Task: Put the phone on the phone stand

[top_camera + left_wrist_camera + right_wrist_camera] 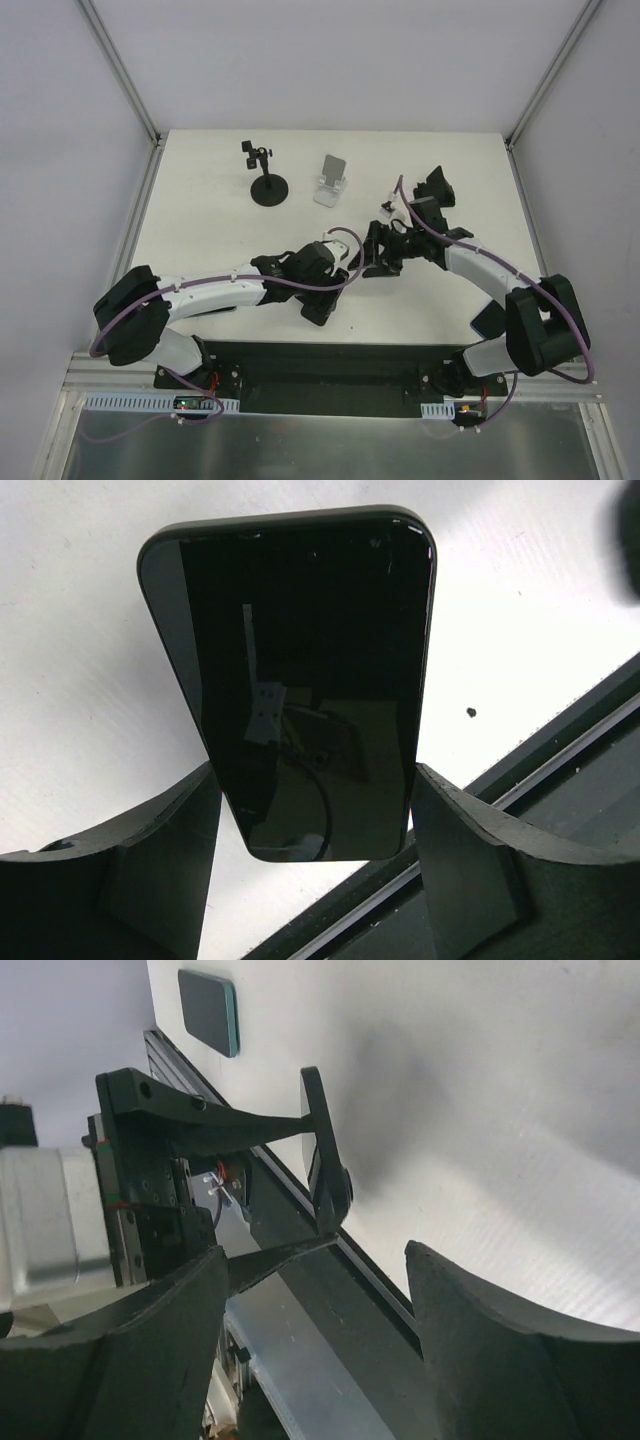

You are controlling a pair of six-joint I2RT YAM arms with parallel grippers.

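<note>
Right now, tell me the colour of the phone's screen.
Glossy black; the phone shows best in the left wrist view.

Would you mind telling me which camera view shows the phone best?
The left wrist view: the phone fills the frame, screen visible, between the fingers of the left gripper. The right wrist view shows only what seems its thin edge; the top external view does not clearly show it.

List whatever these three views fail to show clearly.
- Top view: the phone cannot be told apart from the black left gripper holding it. The grip shows only in the wrist views.
- Top view: the phone stand is too small to show its ledge, and neither wrist view shows it.
- Right wrist view: the dark, teal-edged slab is too far off to identify, and the top view shows only part of it.
</note>
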